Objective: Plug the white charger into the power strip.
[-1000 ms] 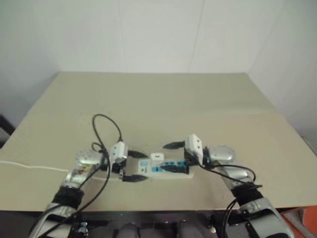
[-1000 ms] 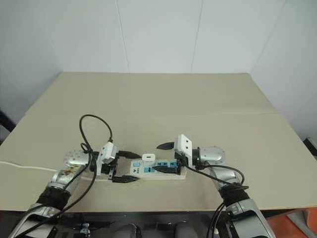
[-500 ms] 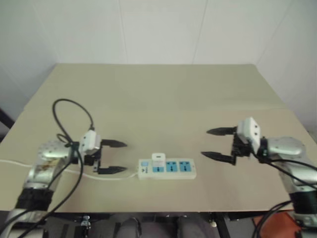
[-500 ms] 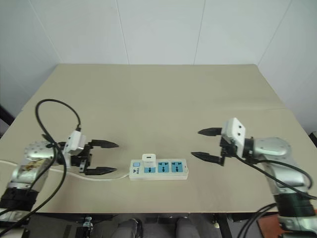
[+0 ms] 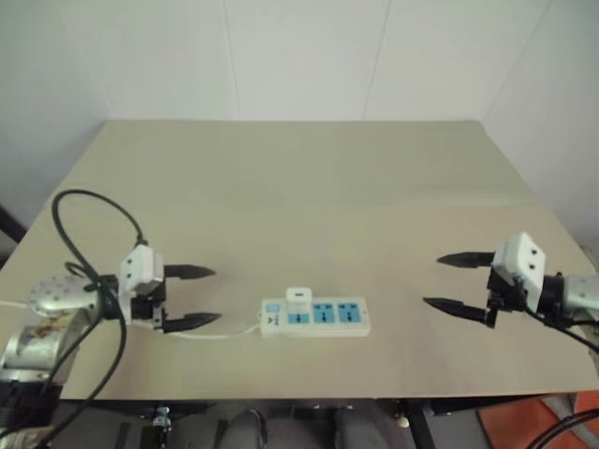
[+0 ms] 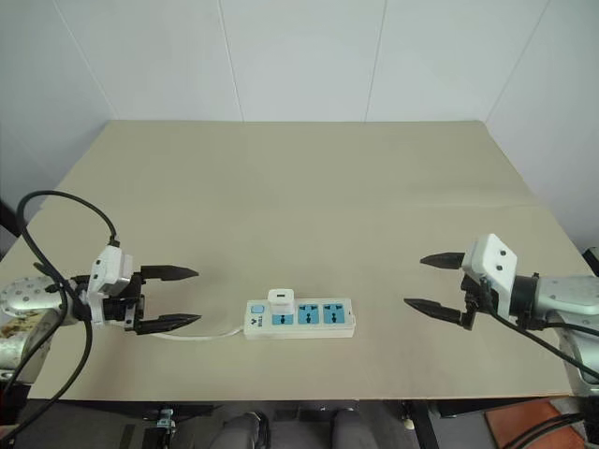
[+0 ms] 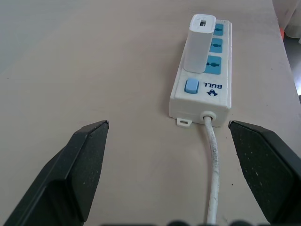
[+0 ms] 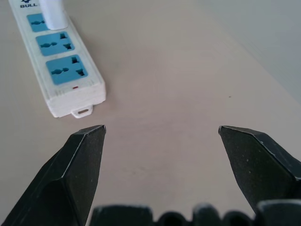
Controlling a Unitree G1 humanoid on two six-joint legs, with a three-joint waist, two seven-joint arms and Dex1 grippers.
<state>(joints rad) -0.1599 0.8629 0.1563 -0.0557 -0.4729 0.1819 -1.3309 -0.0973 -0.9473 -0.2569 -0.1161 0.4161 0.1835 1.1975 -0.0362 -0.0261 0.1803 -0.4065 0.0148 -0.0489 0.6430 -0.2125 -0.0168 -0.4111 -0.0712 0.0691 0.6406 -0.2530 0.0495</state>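
Charger (image 6: 280, 300): seated upright in strip (image 6: 300, 318) socket nearest switch, near desk (image 6: 299, 187) front edge. Task judged done. Left tool (image 6: 169, 297), right tool (image 6: 433, 282): spread wide, nothing held, well apart from strip.

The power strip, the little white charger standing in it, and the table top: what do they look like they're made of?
Power strip: looks like smooth, slightly glossy white moulded plastic with blue socket faces, and a rubbery-looking white cord.
White charger: similar smooth white plastic, with rounded edges and a soft sheen.
Table: matte beige surface without visible grain; perhaps laminate or painted board, hard to say.
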